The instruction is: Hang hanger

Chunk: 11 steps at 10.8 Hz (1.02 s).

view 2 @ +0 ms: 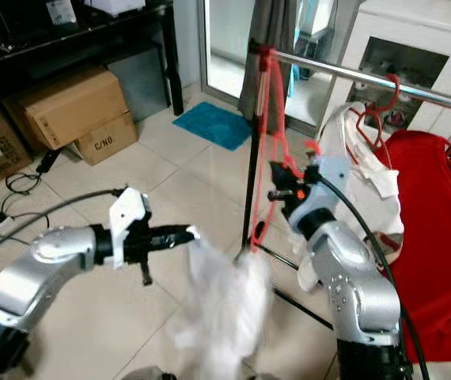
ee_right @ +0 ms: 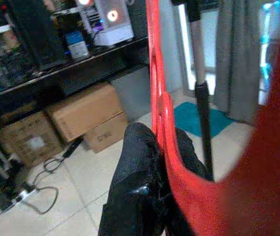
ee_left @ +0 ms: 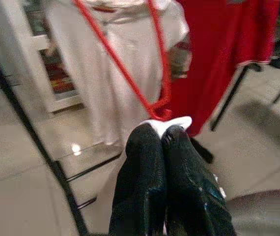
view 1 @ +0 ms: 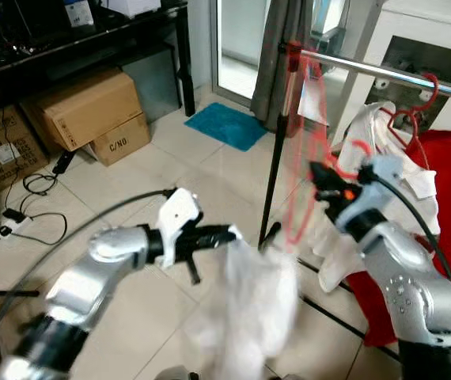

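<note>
A red hanger (view 1: 295, 158) is held on its side beside the left end of the silver rail (view 1: 384, 73), its upper end close to the rail's end; it is not hooked on. My right gripper (view 1: 324, 180) is shut on the hanger near its hook, and the right wrist view shows the red hanger (ee_right: 155, 98) pinched in that right gripper (ee_right: 157, 142). My left gripper (view 1: 229, 233) reaches in from the left at mid height, shut on a blurred white garment (view 1: 249, 309) that droops toward the floor. The left wrist view has this left gripper (ee_left: 162, 130) closed on a white corner of cloth.
A white shirt (view 1: 384, 158) and a red garment (view 1: 447, 182) hang on the rail further right. The rack's black pole (view 1: 273, 166) stands just left of the hanger. Cardboard boxes (view 1: 91, 107), floor cables (view 1: 36, 198) and a blue mat (view 1: 225, 125) lie at the left and back.
</note>
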Motion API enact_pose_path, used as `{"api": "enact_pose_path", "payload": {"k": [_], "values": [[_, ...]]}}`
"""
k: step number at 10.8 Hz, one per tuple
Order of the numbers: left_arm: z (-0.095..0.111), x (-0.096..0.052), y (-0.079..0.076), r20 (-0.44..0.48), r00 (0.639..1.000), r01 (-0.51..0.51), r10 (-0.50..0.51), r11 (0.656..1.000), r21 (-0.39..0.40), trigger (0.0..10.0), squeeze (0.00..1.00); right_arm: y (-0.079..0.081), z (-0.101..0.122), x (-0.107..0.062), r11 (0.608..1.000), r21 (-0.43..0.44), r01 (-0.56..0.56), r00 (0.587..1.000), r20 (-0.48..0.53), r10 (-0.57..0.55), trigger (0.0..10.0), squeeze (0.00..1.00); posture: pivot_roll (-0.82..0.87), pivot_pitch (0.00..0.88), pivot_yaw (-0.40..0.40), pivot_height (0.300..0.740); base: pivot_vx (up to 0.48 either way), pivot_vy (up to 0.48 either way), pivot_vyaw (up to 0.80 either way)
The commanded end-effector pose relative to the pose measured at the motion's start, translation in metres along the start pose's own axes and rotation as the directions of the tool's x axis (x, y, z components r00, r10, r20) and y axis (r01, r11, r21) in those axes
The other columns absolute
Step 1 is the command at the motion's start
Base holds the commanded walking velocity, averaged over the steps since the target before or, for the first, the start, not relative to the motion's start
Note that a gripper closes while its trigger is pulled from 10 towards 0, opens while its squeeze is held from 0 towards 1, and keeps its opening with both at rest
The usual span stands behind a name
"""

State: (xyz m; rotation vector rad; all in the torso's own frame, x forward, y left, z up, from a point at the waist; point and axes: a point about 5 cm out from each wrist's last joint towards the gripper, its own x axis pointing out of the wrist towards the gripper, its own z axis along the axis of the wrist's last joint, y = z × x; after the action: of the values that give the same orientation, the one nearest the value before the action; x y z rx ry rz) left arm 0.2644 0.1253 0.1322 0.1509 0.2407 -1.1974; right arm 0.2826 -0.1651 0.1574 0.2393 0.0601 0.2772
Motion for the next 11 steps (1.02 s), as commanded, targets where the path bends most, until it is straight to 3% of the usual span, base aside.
{"api": "enact_pose_path", "payload": {"k": [1, 2, 3, 4, 5, 6, 8, 10, 11], "values": [[0.006, -0.004, -0.006, 0.020, 0.999, 0.042, -0.042, 0.999, -0.002, 0.0, 0.00, -0.005, 0.001, -0.001, 0.999, -0.006, 0.043, 0.999, 0.020, -0.043, 0.0, 0.00, -0.01, 0.000, 0.042, 0.740, 0.000, 0.000, 0.00], [0.002, -0.008, -0.006, 0.004, 1.000, 0.001, -0.001, 1.000, 0.003, 0.0, 0.00, -0.010, 0.003, -0.001, 0.997, -0.004, 0.073, 0.997, 0.032, -0.073, 0.0, 0.00, -0.01, 0.000, 0.041, 0.740, 0.000, 0.000, 0.00], [-0.005, -0.017, 0.004, 0.012, 0.982, -0.190, 0.190, 0.982, -0.015, 0.0, 0.00, -0.008, -0.003, -0.003, 0.997, -0.033, 0.072, 0.997, -0.011, -0.073, 3.5, 0.00, -0.01, 0.000, 0.035, 0.740, 0.000, 0.000, 0.00], [-0.008, -0.023, 0.012, 0.042, 0.939, -0.340, 0.342, 0.939, -0.049, 1.2, 0.00, -0.004, -0.012, -0.007, 0.996, -0.079, 0.050, 0.996, -0.066, -0.056, 10.0, 0.00, -0.01, 0.000, 0.030, 0.740, 0.000, 0.000, 0.00], [-0.023, -0.036, 0.021, 0.025, 0.798, -0.588, 0.603, 0.786, -0.194, 10.0, 0.00, 0.005, -0.034, -0.020, 0.995, -0.094, 0.039, 0.987, -0.154, -0.053, 10.0, 0.00, 0.00, 0.000, 0.021, 0.740, 0.000, 0.000, -0.46], [-0.033, -0.038, 0.016, -0.032, 0.746, -0.656, 0.665, 0.726, -0.209, 10.0, 0.00, 0.008, -0.040, -0.025, 0.991, -0.126, 0.043, 0.986, -0.154, -0.062, 10.0, 0.00, 0.01, 0.000, 0.022, 0.740, 0.000, 0.000, -0.80], [-0.042, -0.036, 0.005, -0.063, 0.710, -0.697, 0.701, 0.687, -0.206, 10.0, 0.00, 0.001, -0.028, -0.025, 0.974, -0.171, 0.150, 0.987, -0.032, -0.157, 10.0, 0.00, 0.03, 0.000, 0.016, 0.740, 0.000, 0.000, -0.80], [-0.026, -0.035, 0.012, 0.079, 0.590, -0.775, 0.804, 0.591, -0.223, 10.0, 0.00, 0.008, -0.024, -0.027, 0.988, -0.109, 0.109, 0.994, -0.011, -0.111, 10.0, 0.00, 0.01, 0.000, 0.020, 0.740, 0.000, 0.000, -0.80], [-0.017, -0.035, 0.016, 0.114, 0.570, -0.772, 0.813, 0.579, -0.262, 10.0, 0.00, 0.007, -0.025, -0.027, 0.987, -0.104, 0.123, 0.992, -0.015, -0.125, 10.0, 0.00, 0.01, 0.000, 0.020, 0.740, 0.000, 0.000, -0.80]]}}
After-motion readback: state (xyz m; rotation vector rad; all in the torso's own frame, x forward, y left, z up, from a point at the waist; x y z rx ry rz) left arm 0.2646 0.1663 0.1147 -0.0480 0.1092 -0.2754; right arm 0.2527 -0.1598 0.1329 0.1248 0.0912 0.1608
